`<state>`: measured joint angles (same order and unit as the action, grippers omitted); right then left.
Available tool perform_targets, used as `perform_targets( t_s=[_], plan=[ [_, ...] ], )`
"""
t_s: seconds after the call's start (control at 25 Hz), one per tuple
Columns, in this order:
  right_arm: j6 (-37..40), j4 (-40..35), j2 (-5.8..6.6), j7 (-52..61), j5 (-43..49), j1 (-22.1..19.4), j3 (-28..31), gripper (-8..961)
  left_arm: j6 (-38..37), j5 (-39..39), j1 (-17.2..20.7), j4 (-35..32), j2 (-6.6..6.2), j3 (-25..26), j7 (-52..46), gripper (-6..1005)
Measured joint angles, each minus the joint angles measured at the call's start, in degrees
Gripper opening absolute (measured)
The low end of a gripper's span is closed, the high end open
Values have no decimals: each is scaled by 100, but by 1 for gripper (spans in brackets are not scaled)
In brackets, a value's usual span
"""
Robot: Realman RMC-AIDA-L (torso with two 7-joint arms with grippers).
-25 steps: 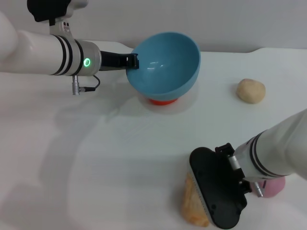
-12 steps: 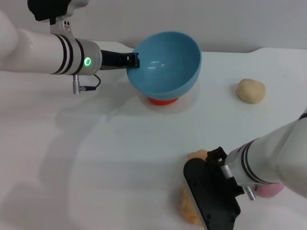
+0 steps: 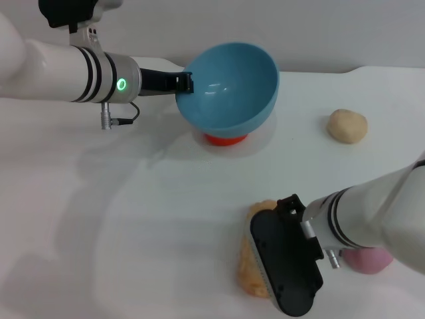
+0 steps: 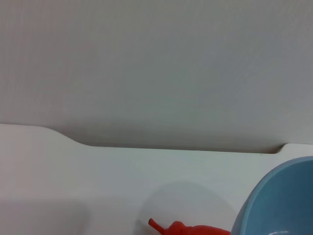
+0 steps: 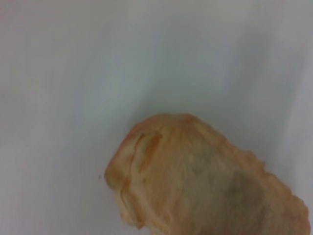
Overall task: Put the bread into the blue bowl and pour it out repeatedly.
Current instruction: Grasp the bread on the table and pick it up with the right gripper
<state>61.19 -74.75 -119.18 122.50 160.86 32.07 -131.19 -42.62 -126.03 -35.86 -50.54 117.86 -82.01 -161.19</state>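
Since the earlier frames, we see the right gripper point(image 3: 282, 262) has slid leftward along the lower edge of the head view, the bread point(image 3: 252, 262) shifting with it. It sits directly over the loaf, presumably to pick it up; whether its fingers are open or closed we cannot tell. A pink object point(image 3: 369, 260) lies just beside that arm, lower right. Farther off, a beige ball point(image 3: 348, 126) rests at the right. At the upper centre the left gripper point(image 3: 182, 83) clamps the rim of the blue bowl point(image 3: 232, 86), tilted and raised above a red object point(image 3: 224, 139), probably ready to receive the bread.

Bright, even light; soft shadows; right wrist view blurred.
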Motion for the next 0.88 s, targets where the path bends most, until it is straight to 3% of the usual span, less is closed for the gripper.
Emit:
perform_targets(
  t_s=[0.16, 0.36, 0.56, 0.88],
  plan=[
    [-43, 35, 9, 25, -18, 15, 9, 428, 0, 0, -5, -2, 0, 15, 10, -1],
    [-80, 103, 9, 44, -19, 27, 19, 278, 0, 0, -9, -2, 0, 89, 43, 0],
    [-122, 103, 9, 247, -26, 22, 118, 233, 0, 0, -9, 10, 0, 92, 44, 0],
    [42, -279, 35, 620, -619, -142, 1202, 195, -1, 0, -9, 22, 0, 89, 44, 0]
  ],
)
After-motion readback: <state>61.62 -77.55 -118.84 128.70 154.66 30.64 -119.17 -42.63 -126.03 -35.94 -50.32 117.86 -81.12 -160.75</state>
